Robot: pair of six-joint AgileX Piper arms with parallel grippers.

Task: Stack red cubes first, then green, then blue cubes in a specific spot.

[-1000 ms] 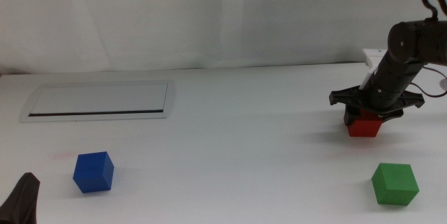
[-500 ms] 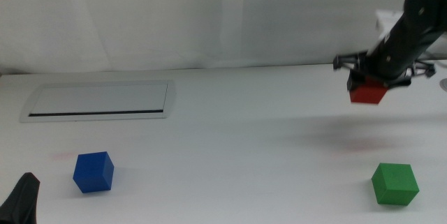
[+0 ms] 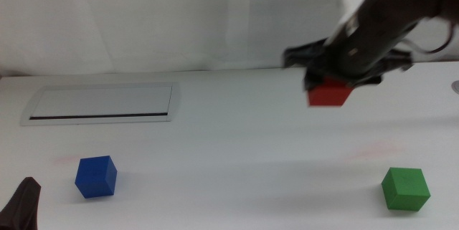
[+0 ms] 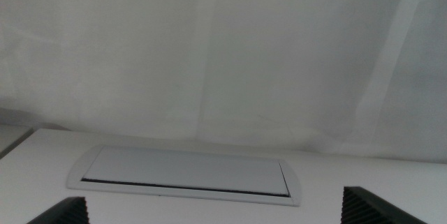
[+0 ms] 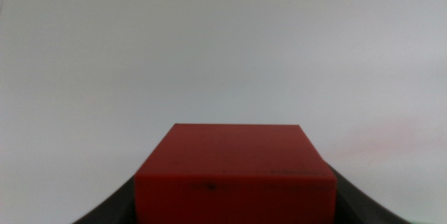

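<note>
My right gripper (image 3: 331, 87) is shut on the red cube (image 3: 330, 93) and holds it in the air above the table, right of centre. The right wrist view shows the red cube (image 5: 236, 175) filling the space between the jaws. The green cube (image 3: 405, 188) lies on the table at the front right, below and right of the gripper. The blue cube (image 3: 96, 176) lies at the front left. My left gripper (image 3: 21, 205) waits at the bottom left corner; its jaws stand wide apart and empty in the left wrist view (image 4: 216, 213).
A flat silver-framed panel (image 3: 101, 103) lies in the tabletop at the back left; it also shows in the left wrist view (image 4: 187, 174). A white curtain closes off the back of the table.
My right gripper has lifted the red cube off the table at the right and carried it up and to the left. The green and blue cubes have not moved.
</note>
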